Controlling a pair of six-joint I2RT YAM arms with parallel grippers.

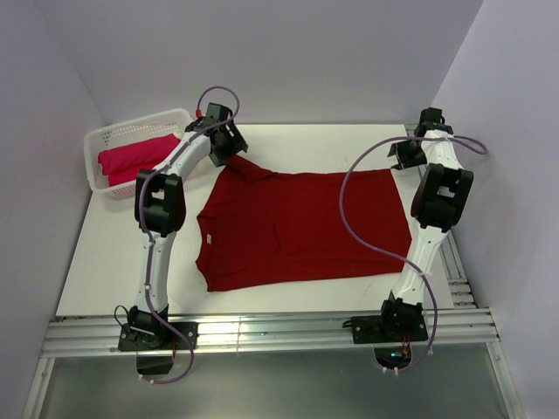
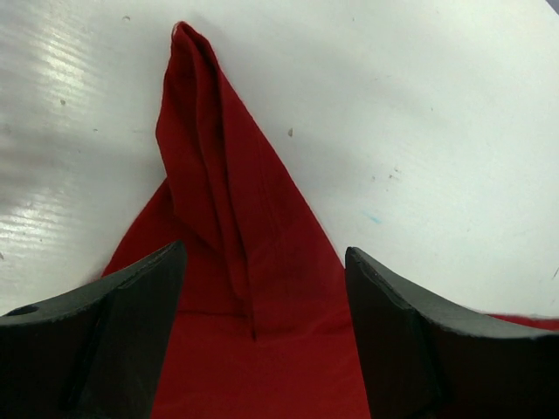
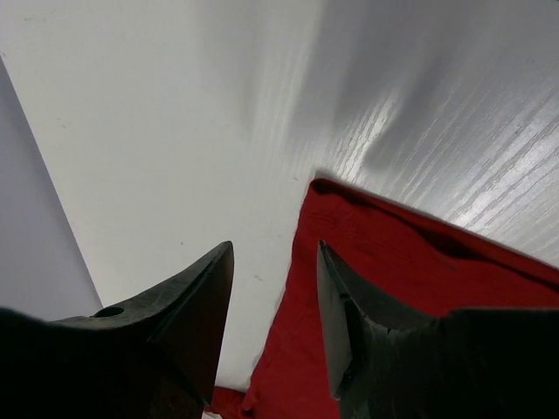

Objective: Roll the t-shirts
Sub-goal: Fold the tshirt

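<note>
The crimson t-shirt (image 1: pixel 301 227) lay flat beneath both grippers. The left gripper (image 2: pixel 262 253) gaped wide over the bunched sleeve (image 2: pixel 205 157). The right gripper (image 3: pixel 275 249), narrower and empty, hung at the hem corner (image 3: pixel 349 214). Such limp cloth would probably sag, so pinch the edges. Fingertip contact was hidden. Left of the left gripper, a pinkish-red t-shirt (image 1: pixel 135 155) lay partly hidden in a basket (image 1: pixel 96 140).

White table (image 1: pixel 122 253), glossy, faint streaked grain, a few small specks in the left wrist view. Directly on it: a dark crimson t-shirt (image 1: pixel 297 227), spread flat across the middle, collar to the left, hem to the right. Its far sleeve (image 2: pixel 205 175) is gathered into a narrow, creased point lying on the surface. A white lattice basket (image 1: pixel 98 140) sits at the far left corner, apart from the shirt.
</note>
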